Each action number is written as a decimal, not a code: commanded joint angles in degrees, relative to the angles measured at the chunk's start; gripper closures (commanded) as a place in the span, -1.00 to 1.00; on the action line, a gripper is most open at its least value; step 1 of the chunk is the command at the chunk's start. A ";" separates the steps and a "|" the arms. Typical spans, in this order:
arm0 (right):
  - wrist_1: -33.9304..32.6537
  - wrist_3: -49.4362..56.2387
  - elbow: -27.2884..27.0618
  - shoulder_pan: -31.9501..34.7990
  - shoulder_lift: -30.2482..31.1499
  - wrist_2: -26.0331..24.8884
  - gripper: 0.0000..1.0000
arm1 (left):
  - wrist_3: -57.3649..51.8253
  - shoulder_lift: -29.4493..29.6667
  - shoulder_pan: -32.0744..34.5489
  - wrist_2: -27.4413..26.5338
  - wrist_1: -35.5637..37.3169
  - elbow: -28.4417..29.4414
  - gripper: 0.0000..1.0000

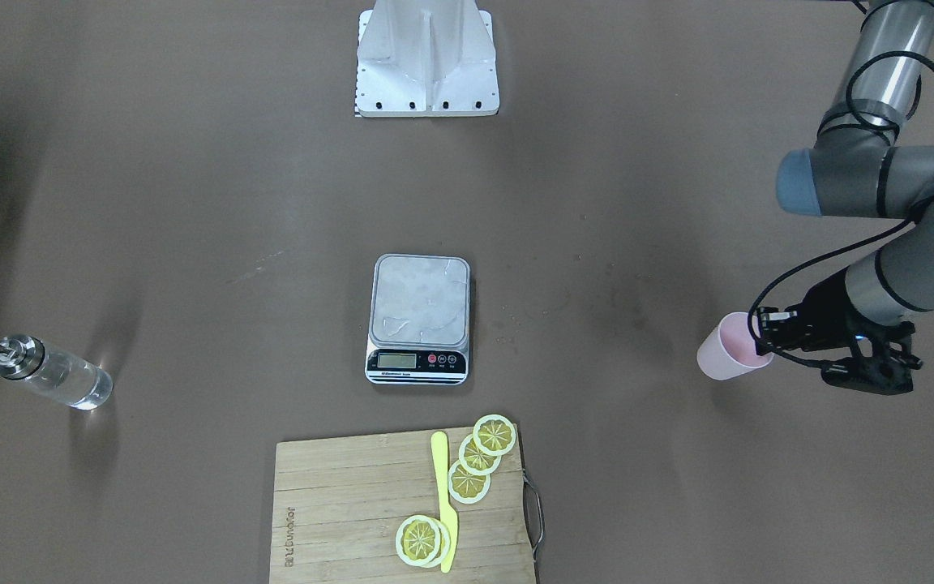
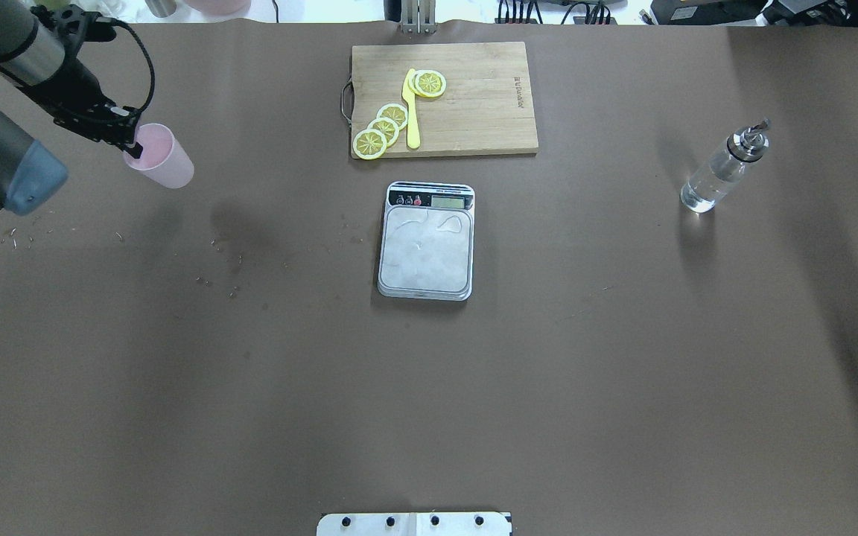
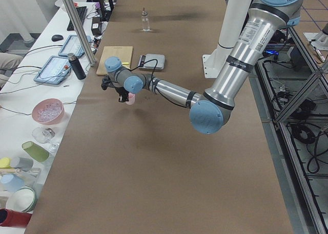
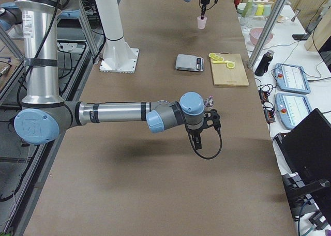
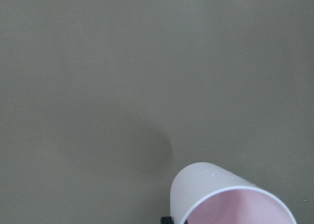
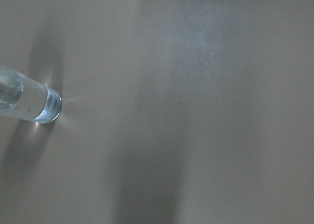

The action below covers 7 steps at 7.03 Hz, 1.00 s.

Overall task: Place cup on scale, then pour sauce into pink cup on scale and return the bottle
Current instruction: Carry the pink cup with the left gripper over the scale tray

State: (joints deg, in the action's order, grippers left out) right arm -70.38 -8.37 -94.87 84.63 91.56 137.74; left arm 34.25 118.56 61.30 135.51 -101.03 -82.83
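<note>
Your left gripper [image 2: 131,145] has the cup [image 2: 162,158] pinched by its rim, so next you carry it onto the scale [image 2: 426,253]; whether the right gripper [image 4: 198,139] is open or closed, can't tell.

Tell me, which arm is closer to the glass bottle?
Right. The right tool hovers over the table at the same end as the bottle; the left tool is at the opposite end, beyond the scale, gripping the pink cup.
</note>
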 commanded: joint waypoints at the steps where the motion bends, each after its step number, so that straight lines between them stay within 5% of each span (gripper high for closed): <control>1: 3.67 2.13 0.65 -2.35 -0.59 -0.19 -1.00 | 8.78 3.77 -4.51 -0.42 8.62 -8.01 1.00; 4: 11.30 1.52 3.80 -6.22 -2.51 -0.55 -1.00 | 20.13 9.84 -9.18 -0.68 9.18 -8.31 1.00; 7: 11.58 1.34 5.57 -8.41 -6.12 -0.72 -1.00 | 28.03 17.90 -15.32 -5.77 9.18 -3.60 1.00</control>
State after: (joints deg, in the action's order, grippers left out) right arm -58.98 -6.97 -90.20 77.27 87.02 137.06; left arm 58.82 132.51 48.36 131.64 -91.86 -89.26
